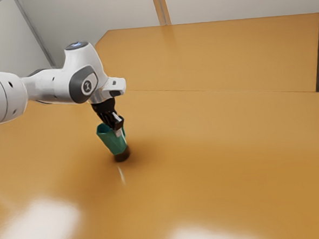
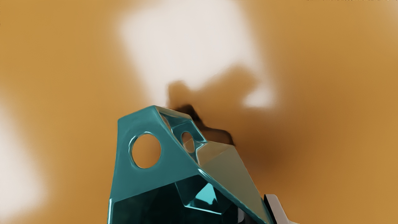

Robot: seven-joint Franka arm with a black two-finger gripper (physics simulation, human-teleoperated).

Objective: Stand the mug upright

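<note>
- Jaws: pinching the mug [image 1: 109, 140] by its wall.
- Mug: tilted, mouth toward 11 o'clock in exterior view.
- Dark patch [image 1: 122, 156]: on bench [image 1: 206, 176], at mug's 5 o'clock.

An orange-brown table [image 1: 230, 131] is seen in both views, its glossy top crossed by a thin seam [image 1: 201, 90] in the exterior view; white glare [image 1: 44, 227] is thrown back in patches; behind, a pale wall [image 1: 239, 1] is marked by an upright wood-coloured strip [image 1: 157, 6], met by the table's far edge.
</note>
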